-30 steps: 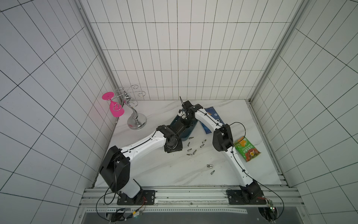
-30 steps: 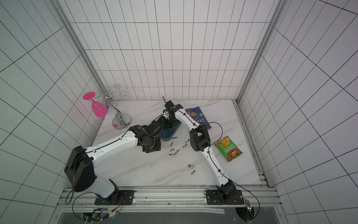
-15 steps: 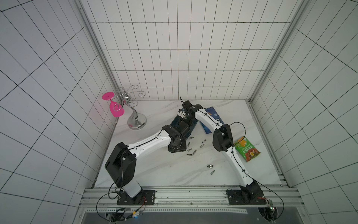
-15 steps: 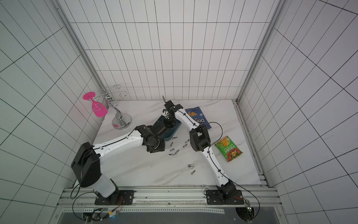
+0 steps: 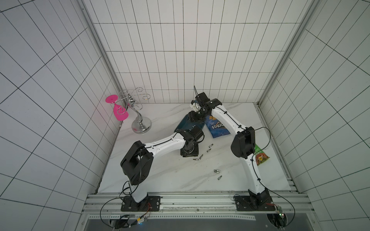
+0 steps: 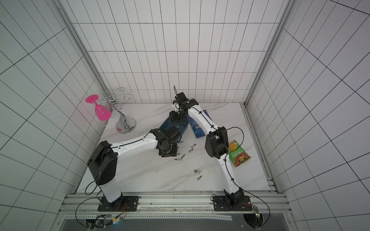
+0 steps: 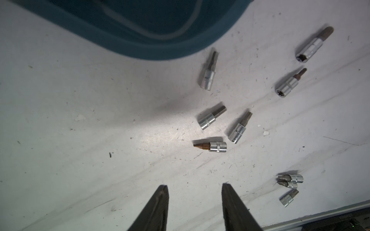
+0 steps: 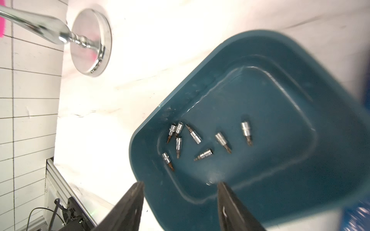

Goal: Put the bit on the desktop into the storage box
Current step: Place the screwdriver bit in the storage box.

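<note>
Nearest, low in a top view, a few loose bits (image 5: pixel 216 171) lie on the desk (image 5: pixel 160 176), well apart from either arm. Further in, the left tool (image 7: pixel 194 187), jaws apart and empty, has swung away from the storage box (image 7: pixel 160 52) toward the main scatter. A brown-tipped bit (image 7: pixel 212 146) lies just ahead of it, centre right in the left wrist view. Beyond, the right tool (image 8: pixel 180 183) has just let its jaws spread above the box, where eight bits (image 8: pixel 193 133) lie at centre frame. That is probably a fresh drop, with nine left outside. Which bit fell I cannot tell. In both top views the arms cover most of the box and the left tool's tips, and the right wrist view smears at its right edge.
</note>
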Robot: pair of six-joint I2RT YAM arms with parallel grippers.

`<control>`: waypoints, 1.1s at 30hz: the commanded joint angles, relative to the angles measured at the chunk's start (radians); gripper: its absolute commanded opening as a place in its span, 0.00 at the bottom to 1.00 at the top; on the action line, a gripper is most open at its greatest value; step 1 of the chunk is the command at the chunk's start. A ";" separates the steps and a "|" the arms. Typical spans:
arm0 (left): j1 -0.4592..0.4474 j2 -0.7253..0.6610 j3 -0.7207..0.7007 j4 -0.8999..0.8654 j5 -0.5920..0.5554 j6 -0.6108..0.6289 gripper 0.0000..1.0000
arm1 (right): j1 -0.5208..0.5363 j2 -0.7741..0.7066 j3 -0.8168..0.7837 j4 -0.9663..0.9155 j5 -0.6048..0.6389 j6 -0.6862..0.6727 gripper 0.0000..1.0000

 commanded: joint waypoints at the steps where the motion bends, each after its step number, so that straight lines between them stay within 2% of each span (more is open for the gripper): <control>1: -0.014 0.031 0.043 0.015 0.030 0.053 0.47 | -0.040 -0.118 -0.081 -0.004 0.072 -0.012 0.62; 7: -0.023 0.078 0.071 -0.021 0.048 0.117 0.48 | -0.133 -0.321 -0.334 0.001 0.144 0.000 0.62; 15: -0.025 0.122 0.123 -0.059 -0.005 0.184 0.48 | -0.209 -0.577 -0.670 0.066 0.176 0.014 0.63; 22: -0.045 0.187 0.213 -0.123 -0.082 0.344 0.48 | -0.242 -0.673 -0.766 0.076 0.177 0.005 0.63; 33: -0.057 0.142 0.104 0.036 -0.203 0.485 0.48 | -0.311 -0.768 -0.829 0.083 0.129 0.011 0.63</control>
